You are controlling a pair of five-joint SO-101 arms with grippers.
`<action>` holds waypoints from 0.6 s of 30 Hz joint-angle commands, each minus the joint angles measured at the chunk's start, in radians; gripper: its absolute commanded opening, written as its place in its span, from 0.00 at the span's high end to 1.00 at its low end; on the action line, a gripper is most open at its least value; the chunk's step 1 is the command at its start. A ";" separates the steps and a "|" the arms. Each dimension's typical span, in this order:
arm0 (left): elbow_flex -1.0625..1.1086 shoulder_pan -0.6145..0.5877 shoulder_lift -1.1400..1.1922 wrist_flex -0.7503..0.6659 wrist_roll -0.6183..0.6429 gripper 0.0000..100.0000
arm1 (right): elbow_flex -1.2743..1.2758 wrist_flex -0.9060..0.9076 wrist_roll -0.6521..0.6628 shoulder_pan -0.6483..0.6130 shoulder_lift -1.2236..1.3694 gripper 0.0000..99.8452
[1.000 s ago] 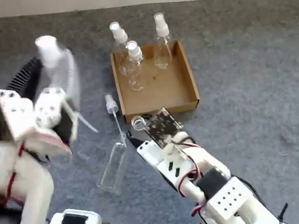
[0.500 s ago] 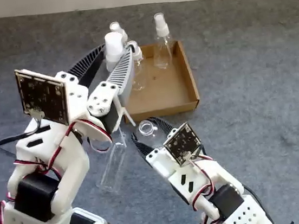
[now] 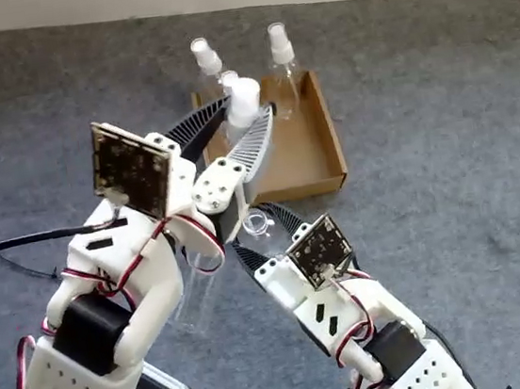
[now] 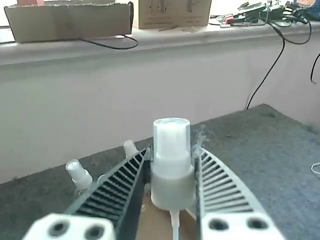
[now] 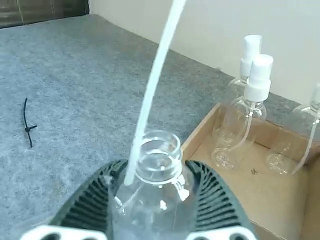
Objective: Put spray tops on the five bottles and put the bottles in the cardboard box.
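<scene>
From above, my left arm (image 3: 121, 297) stands over the near-left part of the grey-carpeted counter (image 3: 454, 228). The left jaws pinch a spray top (image 3: 244, 94) upright above the near-left corner of the cardboard box (image 3: 305, 156). My right arm (image 3: 351, 316) comes in from the near edge. The right jaws are clamped round an open bottle (image 3: 256, 221), held upright just beside the box's near wall. Three capped bottles (image 3: 283, 68) stand in the far half of the box, one at its far-right corner and two toward its far-left corner. Another clear bottle (image 3: 197, 297) lies on the counter beside the left arm, partly hidden by it.

On the left wrist camera, the left jaws squeeze the spray top (image 4: 171, 150) from both sides at its collar. Its dip tube (image 4: 173, 227) hangs straight down. The tops of two capped bottles (image 4: 77, 172) show beyond.

On the right wrist camera, the right jaws press on both sides of the open bottle (image 5: 157, 170). The dip tube (image 5: 155, 75) slants down across the rim of its mouth, and I cannot tell whether the tube's end is inside the glass. Beyond, the capped bottles (image 5: 258, 75) stand inside the cardboard box (image 5: 250, 200). A black cable tie (image 5: 28, 129) lies on the counter, well apart from the box.
</scene>
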 commanded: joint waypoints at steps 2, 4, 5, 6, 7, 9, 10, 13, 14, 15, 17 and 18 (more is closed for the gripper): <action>0.015 0.012 -0.010 -0.075 -0.054 0.94 | -0.015 0.002 -0.008 -0.004 -0.012 1.00; 0.010 0.012 -0.010 -0.078 -0.054 0.94 | -0.015 0.002 -0.008 -0.004 -0.012 1.00; 0.005 0.012 -0.010 -0.080 -0.055 0.94 | -0.015 0.002 -0.008 -0.004 -0.012 1.00; -0.004 0.012 -0.010 -0.084 -0.057 0.94 | -0.015 0.002 -0.008 -0.004 -0.012 1.00; -0.021 0.012 -0.010 -0.086 -0.057 0.94 | -0.015 0.002 -0.008 -0.004 -0.012 1.00; -0.054 0.012 -0.010 -0.084 -0.057 0.94 | -0.015 0.002 -0.008 -0.004 -0.012 1.00; -0.068 0.012 -0.010 -0.084 -0.057 0.94 | -0.015 0.002 -0.008 -0.004 -0.012 1.00; -0.088 0.016 -0.008 -0.086 -0.058 0.94 | -0.013 0.002 -0.008 -0.004 -0.012 1.00; -0.088 0.018 -0.008 -0.086 -0.058 0.94 | -0.013 0.002 -0.008 -0.004 -0.012 1.00; -0.085 0.018 -0.008 -0.086 -0.058 0.94 | -0.013 0.002 -0.008 -0.004 -0.012 1.00; -0.081 0.015 -0.008 -0.083 -0.058 0.94 | -0.013 0.002 -0.008 -0.004 -0.012 1.00; -0.067 0.013 -0.008 -0.086 -0.058 0.94 | -0.013 0.002 -0.008 -0.004 -0.012 1.00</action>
